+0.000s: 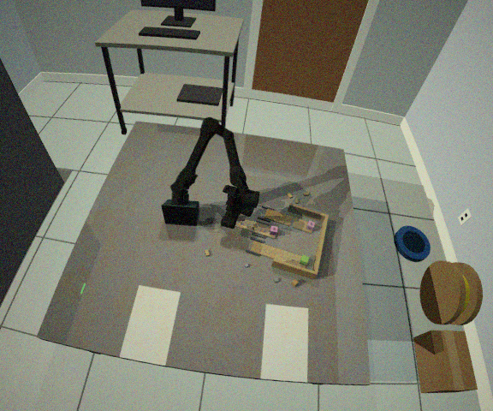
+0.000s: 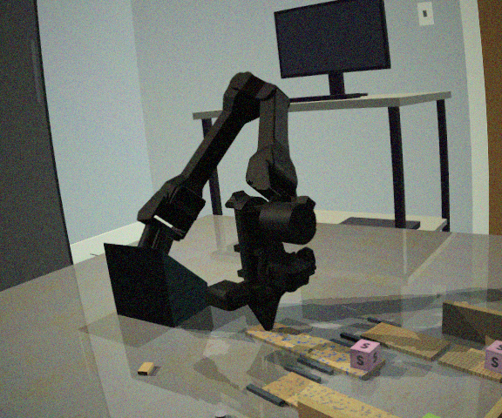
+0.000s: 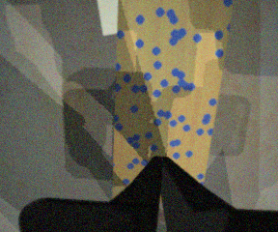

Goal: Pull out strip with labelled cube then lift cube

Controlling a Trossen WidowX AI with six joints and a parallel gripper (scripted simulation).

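The grey bench point(image 1: 149, 247) carries the arm's black base point(image 1: 180, 212), a wooden frame point(image 1: 322, 239), dotted and checked strips point(image 2: 314, 351), dark bars point(image 2: 314, 363) and small scattered blocks point(image 1: 206, 253).

Tan strip point(image 3: 178, 97) speckled with blue dots; black gripper point(image 3: 161, 166); two pink cubes point(image 2: 365, 354) marked with a dark S; green cube point(image 1: 304, 259).
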